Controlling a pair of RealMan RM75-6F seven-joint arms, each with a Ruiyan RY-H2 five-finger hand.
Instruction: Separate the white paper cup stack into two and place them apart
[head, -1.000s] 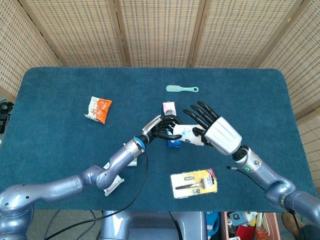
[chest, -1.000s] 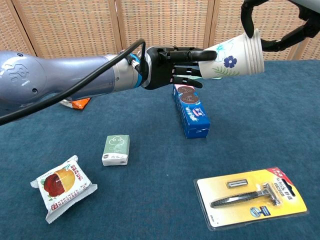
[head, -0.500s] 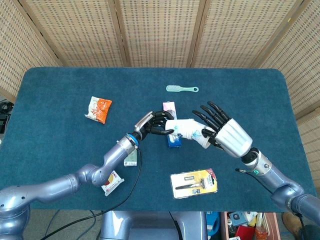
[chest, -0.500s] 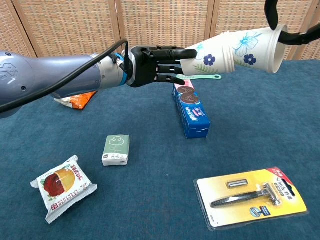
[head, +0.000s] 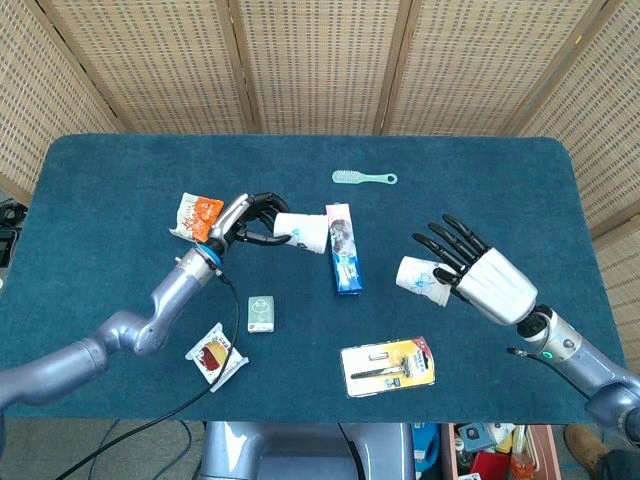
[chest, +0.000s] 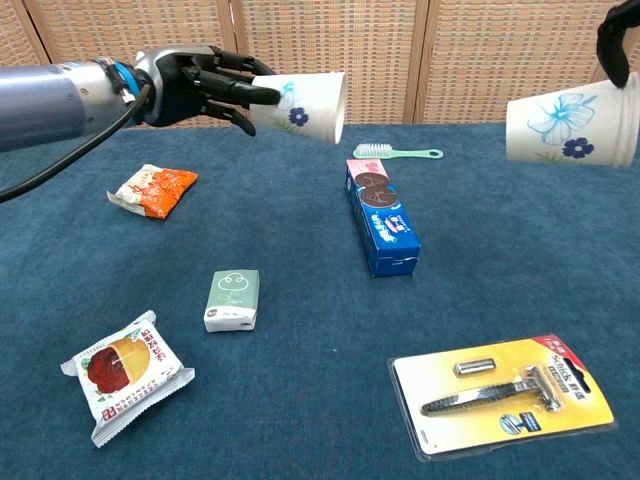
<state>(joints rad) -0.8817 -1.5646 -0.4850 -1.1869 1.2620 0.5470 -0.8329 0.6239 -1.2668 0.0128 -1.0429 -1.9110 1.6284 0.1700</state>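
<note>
The left hand (head: 243, 217) is clamped on the base of a white paper cup with blue flowers (head: 303, 231), holding it on its side above the dark blue cloth-covered table (head: 120, 170), mouth toward the flat-lying blue biscuit box (head: 343, 248). The right hand (head: 478, 270) grips a second white flowered paper cup (head: 420, 278), also sideways and well apart from the first, with the box between them. Below lies a yellow carded razor pack (head: 388, 366), with a small green tissue packet (head: 261, 313), two snack packets (head: 198, 218) (head: 218, 355) and a mint-green brush (head: 363, 178) scattered about.

Blue cloth table (head: 120, 180); woven rattan screen (head: 320, 60) with wooden frames behind it. Even bright light. Clutter on the floor (head: 490, 455) below the table's near edge.
</note>
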